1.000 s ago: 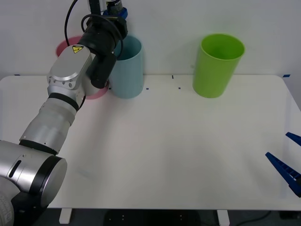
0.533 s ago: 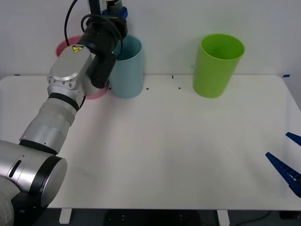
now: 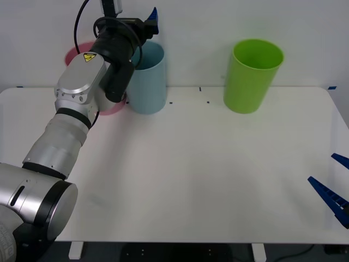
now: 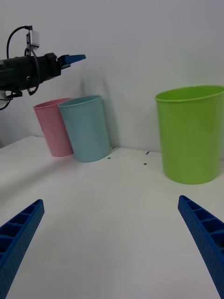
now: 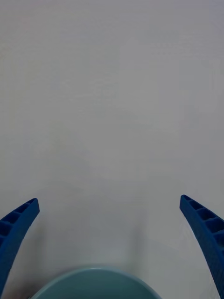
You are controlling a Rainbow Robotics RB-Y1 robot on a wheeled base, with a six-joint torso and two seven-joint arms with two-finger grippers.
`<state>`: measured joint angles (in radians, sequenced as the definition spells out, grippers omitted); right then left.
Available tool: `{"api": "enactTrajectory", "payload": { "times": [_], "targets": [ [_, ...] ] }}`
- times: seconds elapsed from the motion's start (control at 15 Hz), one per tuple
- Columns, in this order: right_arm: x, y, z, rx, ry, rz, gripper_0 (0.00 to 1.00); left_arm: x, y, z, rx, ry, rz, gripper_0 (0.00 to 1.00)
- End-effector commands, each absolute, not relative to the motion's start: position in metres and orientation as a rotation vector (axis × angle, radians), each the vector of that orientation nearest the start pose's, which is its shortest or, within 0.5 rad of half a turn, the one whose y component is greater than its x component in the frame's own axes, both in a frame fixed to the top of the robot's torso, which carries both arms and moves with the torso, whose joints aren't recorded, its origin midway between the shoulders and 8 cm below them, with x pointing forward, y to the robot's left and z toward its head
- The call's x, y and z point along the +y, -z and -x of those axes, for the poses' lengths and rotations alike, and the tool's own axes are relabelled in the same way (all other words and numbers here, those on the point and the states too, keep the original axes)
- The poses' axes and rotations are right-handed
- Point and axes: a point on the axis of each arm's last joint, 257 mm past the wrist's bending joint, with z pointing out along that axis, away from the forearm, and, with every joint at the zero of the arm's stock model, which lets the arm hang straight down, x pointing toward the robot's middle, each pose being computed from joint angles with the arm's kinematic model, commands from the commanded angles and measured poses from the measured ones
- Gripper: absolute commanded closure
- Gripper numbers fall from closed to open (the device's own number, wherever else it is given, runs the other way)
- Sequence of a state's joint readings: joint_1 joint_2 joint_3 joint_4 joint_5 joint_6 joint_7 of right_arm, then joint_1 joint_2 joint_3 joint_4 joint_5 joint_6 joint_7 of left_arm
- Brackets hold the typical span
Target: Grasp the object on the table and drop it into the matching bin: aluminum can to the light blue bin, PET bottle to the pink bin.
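My left gripper (image 3: 147,19) hangs just above the rim of the light blue bin (image 3: 148,82) at the table's (image 3: 191,164) far left, its arm reaching over the pink bin (image 3: 75,52) beside it. It is open, with one blue finger (image 3: 154,13) sticking out to the side. In the left wrist view, nothing is between the spread fingers of the left gripper (image 5: 108,201), and the light blue bin's rim (image 5: 93,279) lies below them. The aluminum can is out of view. My right gripper (image 3: 322,167) rests open at the table's near right edge.
A tall green bin (image 3: 252,76) stands at the back right of the table. The right wrist view shows the pink bin (image 4: 51,128), the light blue bin (image 4: 86,128) and the green bin (image 4: 191,135) in a row against the white wall.
The left gripper's fingers have spread apart above the light blue bin; they stood close together before. The right arm has not moved.
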<state>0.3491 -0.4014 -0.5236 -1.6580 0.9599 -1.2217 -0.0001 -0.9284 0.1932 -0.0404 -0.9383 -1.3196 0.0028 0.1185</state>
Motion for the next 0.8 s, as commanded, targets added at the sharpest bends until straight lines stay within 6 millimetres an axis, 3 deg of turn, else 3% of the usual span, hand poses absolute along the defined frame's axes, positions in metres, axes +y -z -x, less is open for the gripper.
{"api": "enactTrajectory", "payload": {
  "times": [0.07, 0.33, 0.8],
  "targets": [
    [-0.330, 0.169, -0.342, 1.441, -0.567, 0.465, 0.00, 0.121, -0.026, -0.731, 1.335, 0.266, -0.097, 0.00],
    [-0.330, 0.169, -0.342, 1.441, -0.567, 0.465, 0.00, 0.123, -0.020, -0.729, 1.340, 0.286, -0.105, 0.00],
    [-0.330, 0.169, -0.342, 1.441, -0.567, 0.465, 0.00, 0.143, -0.009, -0.690, 1.290, 0.355, -0.120, 0.00]
  ]
}}
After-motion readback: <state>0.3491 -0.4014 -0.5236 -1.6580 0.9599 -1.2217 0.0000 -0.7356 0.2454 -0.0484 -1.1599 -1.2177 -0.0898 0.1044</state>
